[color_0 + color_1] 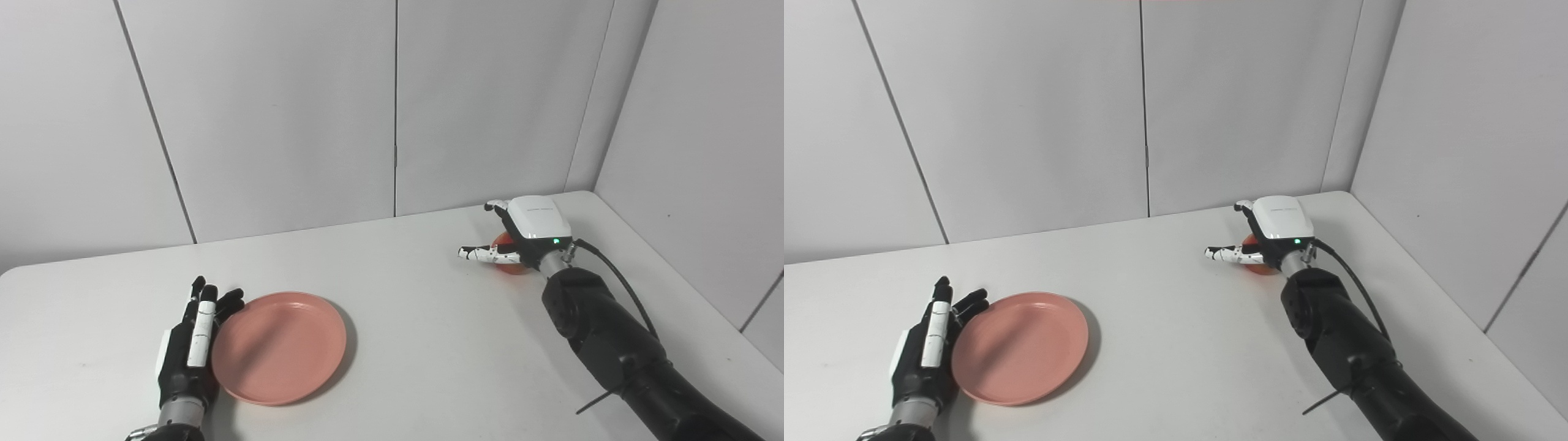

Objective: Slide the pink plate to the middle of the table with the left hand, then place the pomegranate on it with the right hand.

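A pink plate (278,348) lies flat on the white table (422,318), left of its middle. My left hand (193,340) lies open along the plate's left rim, fingers straight and pointing away from me, touching the rim. At the back right, my right hand (528,233) hovers palm-down over the red pomegranate (513,268), which rests on the table. Its thumb stretches out to the left in front of the fruit and its fingers curl behind it. Most of the pomegranate is hidden under the palm. No firm grasp shows.
Grey wall panels (275,122) close the table at the back and on the right, near the right hand. A black cable (618,278) runs along the right forearm. Bare tabletop lies between the plate and the pomegranate.
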You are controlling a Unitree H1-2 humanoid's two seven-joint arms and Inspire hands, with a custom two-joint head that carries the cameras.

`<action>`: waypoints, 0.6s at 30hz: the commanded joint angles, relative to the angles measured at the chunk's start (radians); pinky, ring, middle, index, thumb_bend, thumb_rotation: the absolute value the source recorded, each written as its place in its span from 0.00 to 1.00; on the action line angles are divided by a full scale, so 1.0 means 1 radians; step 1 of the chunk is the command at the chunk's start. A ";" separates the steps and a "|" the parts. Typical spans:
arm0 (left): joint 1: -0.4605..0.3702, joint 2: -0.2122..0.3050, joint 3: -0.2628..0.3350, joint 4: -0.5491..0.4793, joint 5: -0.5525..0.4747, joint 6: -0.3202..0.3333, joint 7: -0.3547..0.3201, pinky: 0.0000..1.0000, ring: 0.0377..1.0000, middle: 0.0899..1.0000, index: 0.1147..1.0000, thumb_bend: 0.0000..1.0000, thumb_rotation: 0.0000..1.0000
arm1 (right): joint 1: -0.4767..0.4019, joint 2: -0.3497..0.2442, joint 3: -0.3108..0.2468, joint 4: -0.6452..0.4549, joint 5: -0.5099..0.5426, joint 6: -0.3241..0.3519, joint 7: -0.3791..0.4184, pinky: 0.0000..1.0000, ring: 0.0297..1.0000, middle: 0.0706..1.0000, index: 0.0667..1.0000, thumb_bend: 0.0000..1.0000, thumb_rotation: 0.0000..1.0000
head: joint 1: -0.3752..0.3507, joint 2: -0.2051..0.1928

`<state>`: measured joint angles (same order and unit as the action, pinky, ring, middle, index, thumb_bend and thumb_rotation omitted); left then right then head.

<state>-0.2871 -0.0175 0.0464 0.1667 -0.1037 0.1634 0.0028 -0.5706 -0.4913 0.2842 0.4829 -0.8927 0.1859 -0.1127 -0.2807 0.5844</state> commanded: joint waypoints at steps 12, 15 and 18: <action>-0.010 -0.001 -0.010 -0.036 0.000 0.020 -0.010 1.00 0.77 0.72 0.98 0.82 0.82 | -0.034 -0.039 -0.002 0.025 -0.004 0.030 0.018 0.70 0.76 0.78 0.77 0.85 0.90 | 0.011 0.010; -0.008 -0.002 -0.009 -0.043 -0.004 0.030 -0.010 1.00 0.76 0.72 0.98 0.82 0.82 | -0.027 -0.029 -0.016 0.032 0.022 0.028 0.022 0.56 0.70 0.77 0.77 0.84 0.86 | 0.011 0.013; -0.008 -0.002 -0.008 -0.046 -0.005 0.036 -0.009 1.00 0.76 0.71 0.98 0.82 0.81 | -0.021 -0.020 -0.021 0.035 0.033 0.032 0.013 0.43 0.57 0.70 0.75 0.84 0.75 | 0.010 0.015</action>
<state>-0.2815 -0.0176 0.0458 0.1481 -0.1067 0.1854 0.0028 -0.5632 -0.5012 0.2793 0.5353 -0.8651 0.1885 -0.0755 -0.2715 0.5998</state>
